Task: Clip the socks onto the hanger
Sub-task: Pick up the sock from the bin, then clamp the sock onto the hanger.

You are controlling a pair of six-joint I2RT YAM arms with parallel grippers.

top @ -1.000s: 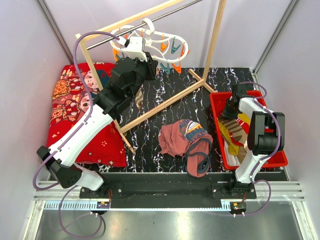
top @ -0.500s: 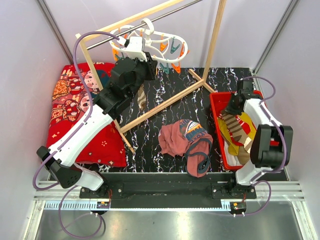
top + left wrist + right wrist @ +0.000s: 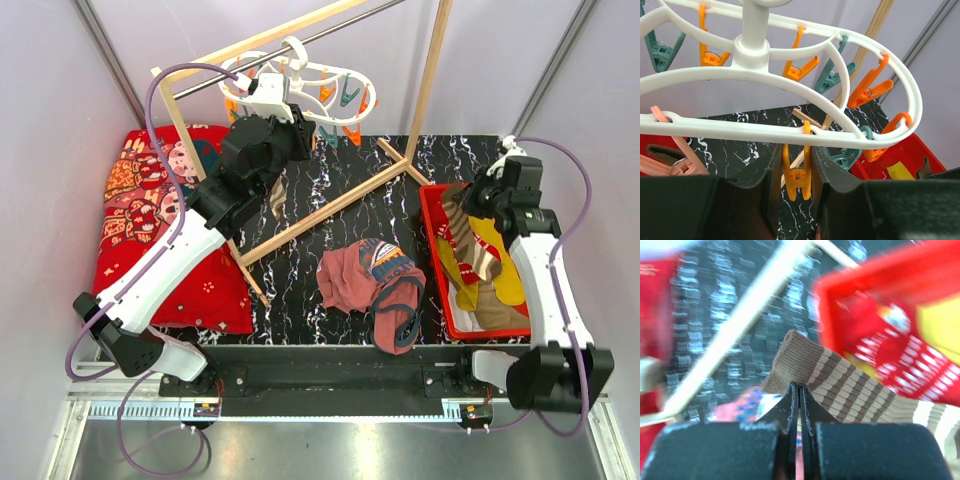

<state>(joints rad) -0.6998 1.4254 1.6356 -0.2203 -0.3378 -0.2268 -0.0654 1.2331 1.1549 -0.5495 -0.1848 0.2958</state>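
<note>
The white oval hanger (image 3: 300,85) hangs from the metal rail at the back; it fills the left wrist view (image 3: 755,75). My left gripper (image 3: 303,125) is up at it, its jaws closed against both sides of one orange peg (image 3: 797,175). My right gripper (image 3: 463,198) is shut on the cuff of the brown-and-tan striped sock (image 3: 472,242), held above the red tray (image 3: 437,290); the sock trails down into it. The right wrist view shows the pinched cuff (image 3: 840,380). A mustard yellow sock (image 3: 510,280) and a red-and-white sock (image 3: 905,365) lie in the tray.
The wooden-pole rack (image 3: 330,205) crosses the middle of the black marble table. A rust-maroon garment (image 3: 370,280) lies at front centre. A red cartoon-print cushion (image 3: 150,220) is on the left. A brown strip (image 3: 279,195) hangs under the left arm.
My right gripper has risen out of the tray toward the back, pulling the striped sock up with it. The left arm has stayed at the hanger.
</note>
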